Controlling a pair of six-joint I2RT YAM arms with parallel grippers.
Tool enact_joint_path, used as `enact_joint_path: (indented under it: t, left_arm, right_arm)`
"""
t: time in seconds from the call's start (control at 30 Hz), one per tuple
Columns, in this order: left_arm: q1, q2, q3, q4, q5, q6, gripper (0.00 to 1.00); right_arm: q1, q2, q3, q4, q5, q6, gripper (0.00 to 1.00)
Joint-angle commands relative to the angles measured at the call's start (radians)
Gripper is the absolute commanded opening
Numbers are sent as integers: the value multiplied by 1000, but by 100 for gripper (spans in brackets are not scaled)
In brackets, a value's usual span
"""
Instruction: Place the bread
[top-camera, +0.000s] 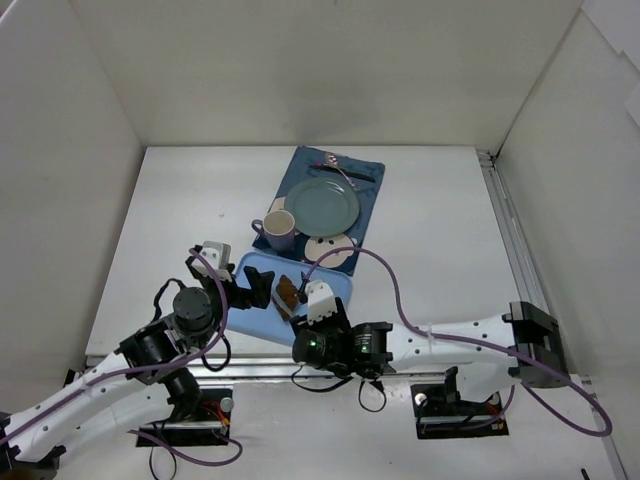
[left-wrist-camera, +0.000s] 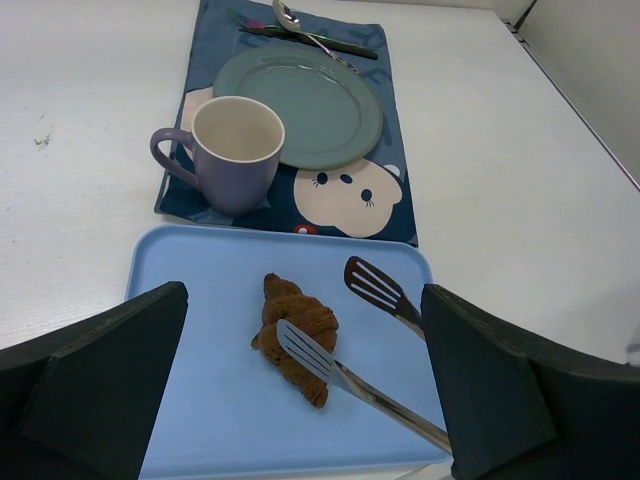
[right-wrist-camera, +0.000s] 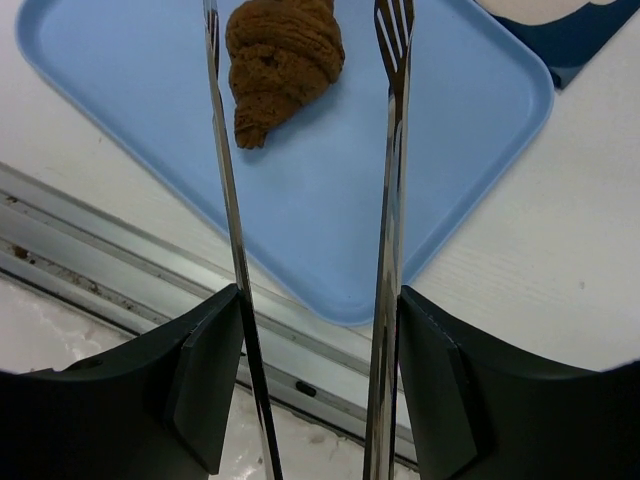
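Note:
The bread (left-wrist-camera: 292, 306), a dark brown croissant-like piece, lies on the light blue tray (left-wrist-camera: 190, 380) and also shows in the right wrist view (right-wrist-camera: 283, 55) and the top view (top-camera: 287, 292). My right gripper (right-wrist-camera: 320, 300) is shut on metal tongs (right-wrist-camera: 390, 200). The tong tips are spread, one on each side of the bread; one slotted tip (left-wrist-camera: 305, 350) lies against it. My left gripper (left-wrist-camera: 303, 292) is open and empty, above the tray's left side, with the bread between and beyond its fingers.
Behind the tray lies a blue placemat (top-camera: 368, 195) with a green plate (top-camera: 321, 207), a purple mug (top-camera: 279, 230), a white bear-face print (top-camera: 330, 250) and cutlery (top-camera: 340, 170). White walls enclose the table. A metal rail (right-wrist-camera: 90, 250) runs along its near edge.

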Motion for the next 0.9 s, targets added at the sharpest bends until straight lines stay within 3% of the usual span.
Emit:
enact_joint_path:
  t: [0.0, 0.87]
  left_arm:
    - [1, -4, 36, 31, -19, 4, 99]
    - [1, -9, 36, 27, -22, 1, 99]
  right_arm:
    - [6, 34, 54, 49, 107, 106, 56]
    - [9, 226, 151, 47, 138, 158, 60]
